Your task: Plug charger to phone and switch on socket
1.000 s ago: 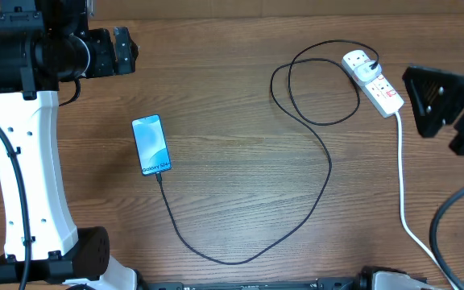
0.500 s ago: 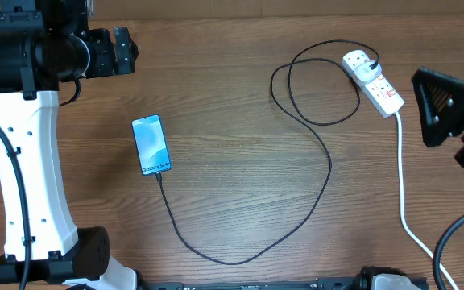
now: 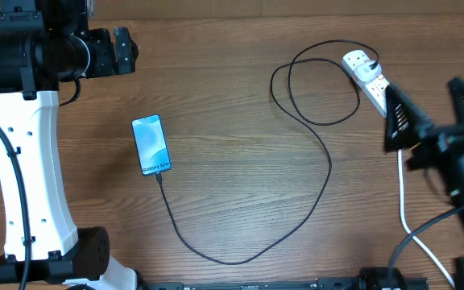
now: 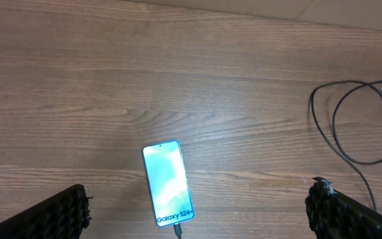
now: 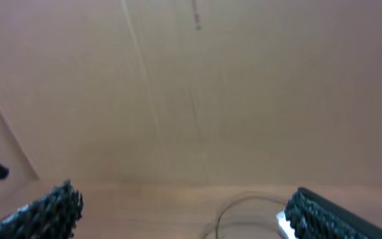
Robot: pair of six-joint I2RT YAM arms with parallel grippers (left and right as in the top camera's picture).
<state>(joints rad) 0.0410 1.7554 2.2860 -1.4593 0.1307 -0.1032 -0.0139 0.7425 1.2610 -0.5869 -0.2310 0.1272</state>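
Note:
The phone (image 3: 151, 145) lies face up left of centre, screen lit; it also shows in the left wrist view (image 4: 168, 182). The charger (image 3: 329, 165), a thin black cable, has its tip in the phone's bottom edge, curves along the front, loops and reaches the white plug in the socket (image 3: 361, 66). My left gripper (image 3: 126, 50) is open and empty, high at the back left, its fingers wide apart, behind and left of the phone (image 4: 201, 199). My right gripper (image 3: 424, 93) is open and empty beside the socket, hiding its near end. The right wrist view (image 5: 183, 196) shows blurred cable (image 5: 244, 204).
The socket's thick white lead (image 3: 401, 193) runs from the strip down to the front right edge, under my right arm. The left arm's white column (image 3: 31, 177) stands at the left edge. A cardboard wall (image 5: 191, 86) stands behind the table.
My right arm has swung in from the right edge, left and toward the front, and now overlaps the socket's near end. The left arm, phone and cable have not moved.

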